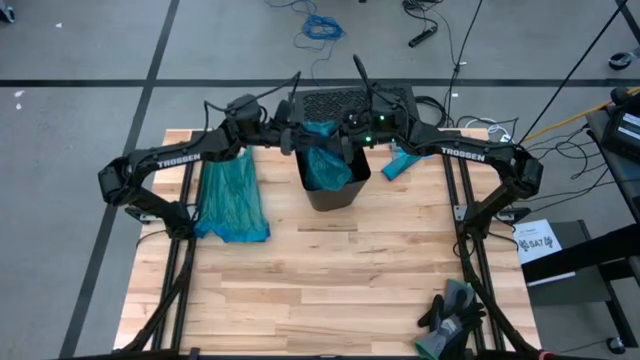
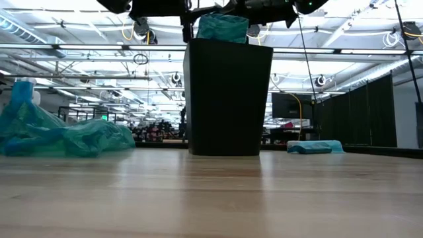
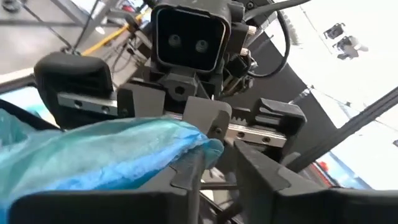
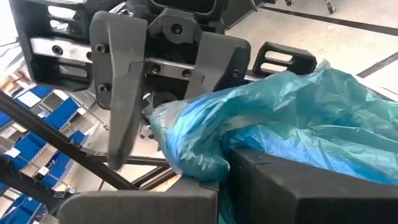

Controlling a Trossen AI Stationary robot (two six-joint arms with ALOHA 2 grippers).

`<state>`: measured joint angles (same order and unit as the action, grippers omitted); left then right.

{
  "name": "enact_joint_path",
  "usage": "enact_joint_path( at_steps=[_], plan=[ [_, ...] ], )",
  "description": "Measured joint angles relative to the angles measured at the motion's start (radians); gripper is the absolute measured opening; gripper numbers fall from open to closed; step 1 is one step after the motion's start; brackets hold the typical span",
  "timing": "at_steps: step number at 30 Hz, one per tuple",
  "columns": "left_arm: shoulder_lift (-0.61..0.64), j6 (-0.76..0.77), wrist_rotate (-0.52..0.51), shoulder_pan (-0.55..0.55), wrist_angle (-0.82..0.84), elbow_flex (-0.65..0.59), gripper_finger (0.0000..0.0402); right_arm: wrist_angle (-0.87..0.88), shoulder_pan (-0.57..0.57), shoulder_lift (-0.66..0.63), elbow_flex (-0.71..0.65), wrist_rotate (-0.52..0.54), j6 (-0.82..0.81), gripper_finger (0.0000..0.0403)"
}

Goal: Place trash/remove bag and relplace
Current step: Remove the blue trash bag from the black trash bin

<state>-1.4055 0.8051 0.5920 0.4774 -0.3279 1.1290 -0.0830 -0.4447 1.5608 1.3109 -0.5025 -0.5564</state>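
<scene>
A black bin (image 1: 335, 190) (image 2: 228, 99) stands at the table's far middle. A teal bag (image 1: 325, 165) sits in it, and its bunched top (image 2: 223, 28) rises above the rim. My right gripper (image 1: 350, 135) (image 4: 217, 193) reaches in level from the right and is shut on that top. My left gripper (image 1: 293, 135) (image 3: 221, 180) faces it from the left, fingers apart, with the bag's tip (image 3: 199, 146) beside one finger. The trash is out of view. My right gripper pinches the bag's gathered top (image 4: 205, 158) between its two fingers; the plastic is crumpled in several layers. The fingers come in level from the table's right, above the bin's far rim. The rest of the bag hangs down into the bin. My left gripper stands open around the bag's tip (image 4: 163, 124); I cannot tell whether a finger (image 4: 118, 106) touches it.
A second teal bag (image 1: 232, 200) (image 2: 63, 135) lies spread out on the table left of the bin. A light-blue pack (image 1: 405, 160) (image 2: 314, 147) lies to the bin's right. Dark gloves (image 1: 450, 315) rest at the near right corner.
</scene>
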Motion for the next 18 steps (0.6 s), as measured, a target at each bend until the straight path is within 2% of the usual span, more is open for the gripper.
enact_joint_path(
  at_steps=[4, 8, 18],
  plan=[
    [0.000, 0.024, 0.081, 0.031, 0.010, 0.000, 0.0124, -0.001, -0.001, 0.000, 0.000, 0.006, -0.001, 0.0000],
    [0.000, 0.021, 0.173, 0.077, 0.061, 0.000, 0.0138, 0.000, -0.004, 0.000, 0.000, 0.013, -0.007, 0.0000],
    [0.109, -0.093, 0.160, 0.107, 0.127, -0.002, 0.0139, -0.055, -0.023, -0.037, 0.001, 0.004, -0.012, 0.0000]
  ],
)
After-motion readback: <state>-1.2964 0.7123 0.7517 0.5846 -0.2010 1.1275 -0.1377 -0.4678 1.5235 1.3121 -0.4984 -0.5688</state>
